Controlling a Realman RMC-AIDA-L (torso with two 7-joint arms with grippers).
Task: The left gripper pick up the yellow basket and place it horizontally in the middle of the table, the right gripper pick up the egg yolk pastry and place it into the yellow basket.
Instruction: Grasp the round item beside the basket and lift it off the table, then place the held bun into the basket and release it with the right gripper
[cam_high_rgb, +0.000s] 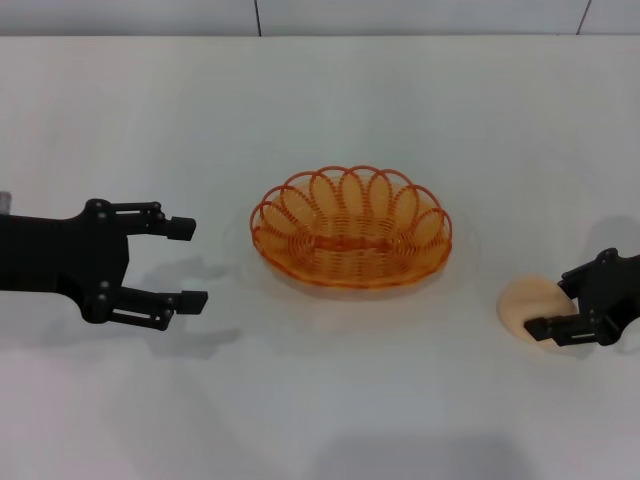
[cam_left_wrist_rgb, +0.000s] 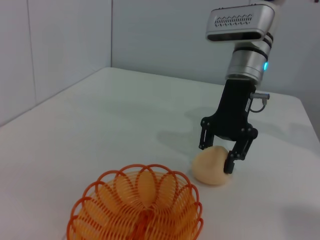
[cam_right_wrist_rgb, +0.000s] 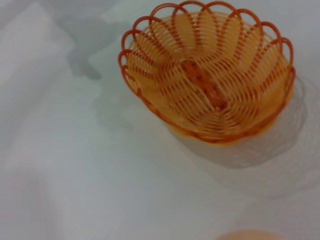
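The head view looks forward and down from above, the table (cam_high_rgb: 330, 420) filling the frame and the yellow basket (cam_high_rgb: 351, 228) near centre. The left wrist view sits low, looking across the basket (cam_left_wrist_rgb: 136, 206) at bottom centre toward the right gripper (cam_left_wrist_rgb: 217, 159) at centre right. The right wrist view looks steeply down, close on the basket (cam_right_wrist_rgb: 206, 70) at upper right.
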